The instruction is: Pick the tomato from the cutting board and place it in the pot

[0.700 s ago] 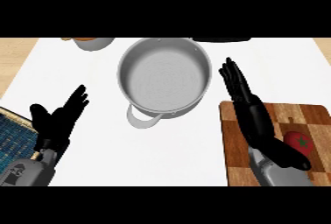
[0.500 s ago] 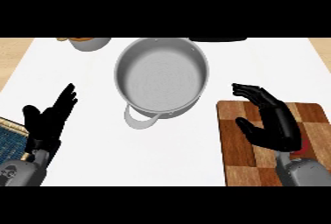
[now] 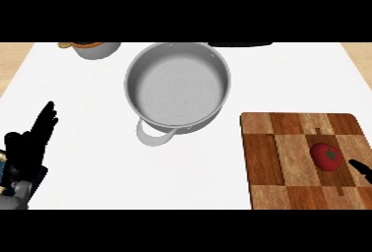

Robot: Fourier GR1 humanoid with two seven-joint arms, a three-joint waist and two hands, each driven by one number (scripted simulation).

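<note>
Here tomato (image 3: 327,156) lies on cutting board (image 3: 291,162); left hand (image 3: 29,145) open, empty; right hand (image 3: 360,169) barely visible, state unclear

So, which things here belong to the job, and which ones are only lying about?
For the job:
- tomato, on the cutting board
- pot, nothing inside
- right hand, only a fingertip shows beside the tomato

Lying about:
- small bowl at the far left
- left hand, open, resting at the left edge

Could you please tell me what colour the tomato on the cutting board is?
The tomato is red with a small green stem on top, as the head view shows.
</note>
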